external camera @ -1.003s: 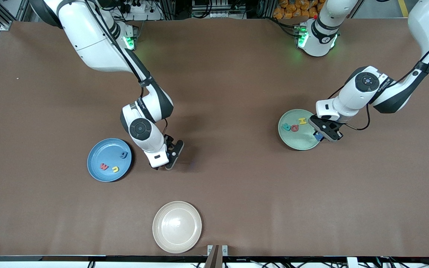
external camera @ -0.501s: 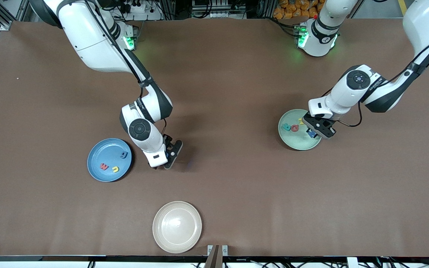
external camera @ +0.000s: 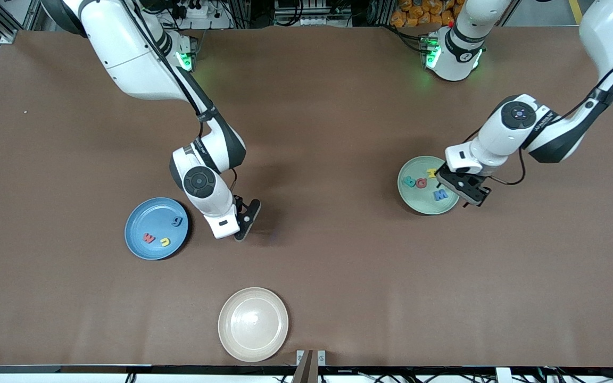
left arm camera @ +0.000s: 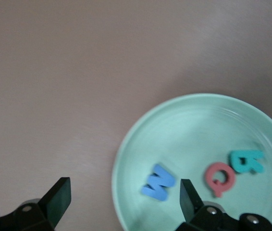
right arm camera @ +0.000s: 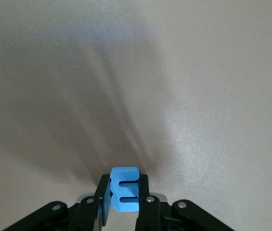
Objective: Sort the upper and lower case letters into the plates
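My left gripper [external camera: 466, 190] is open and empty over the mint green plate's [external camera: 423, 205] edge; in the left wrist view it [left arm camera: 124, 197] hangs over the plate's rim [left arm camera: 198, 125]. A blue M [external camera: 439, 195], a red letter [external camera: 421, 183], a teal letter [external camera: 408, 181] and a yellow H [external camera: 432, 173] lie in that plate. My right gripper [external camera: 245, 222] is shut on a blue letter [right arm camera: 125, 188] over bare table beside the blue plate [external camera: 149, 215]. That plate holds a blue letter [external camera: 177, 221], a red one [external camera: 148, 238] and a yellow one [external camera: 164, 242].
A cream-white plate [external camera: 253, 324] stands near the table's front edge, nearer to the front camera than the blue plate. The brown table [external camera: 328, 255] spreads between the plates.
My left gripper has opened and the blue M now lies in the mint green plate; the gripper has drawn back toward the plate's edge. The right arm has barely moved.
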You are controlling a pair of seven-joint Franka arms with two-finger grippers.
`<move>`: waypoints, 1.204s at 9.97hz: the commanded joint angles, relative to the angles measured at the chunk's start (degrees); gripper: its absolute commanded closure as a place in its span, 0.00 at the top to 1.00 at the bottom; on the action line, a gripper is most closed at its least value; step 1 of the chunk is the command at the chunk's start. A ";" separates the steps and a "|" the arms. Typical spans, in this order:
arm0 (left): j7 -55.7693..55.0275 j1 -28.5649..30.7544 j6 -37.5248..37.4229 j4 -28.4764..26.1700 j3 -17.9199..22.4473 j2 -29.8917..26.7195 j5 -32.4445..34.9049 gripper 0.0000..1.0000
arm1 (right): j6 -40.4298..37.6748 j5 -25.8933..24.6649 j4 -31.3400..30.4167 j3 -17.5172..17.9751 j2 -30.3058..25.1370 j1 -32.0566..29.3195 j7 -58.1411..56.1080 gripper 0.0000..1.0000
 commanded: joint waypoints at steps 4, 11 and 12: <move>11.37 -6.26 -16.90 15.96 -0.33 -3.15 -16.78 1.00 | -8.39 -1.42 -0.02 -5.93 -9.16 -0.56 -0.71 0.00; 30.84 -40.67 -39.32 31.98 42.40 -23.70 -52.58 1.00 | -9.30 -1.07 -1.25 -11.40 -10.05 -10.74 -0.36 1.00; 30.58 -45.51 -42.50 33.30 48.92 -25.64 -54.19 1.00 | -10.43 -0.29 -1.16 -11.84 -10.75 -10.84 0.60 1.00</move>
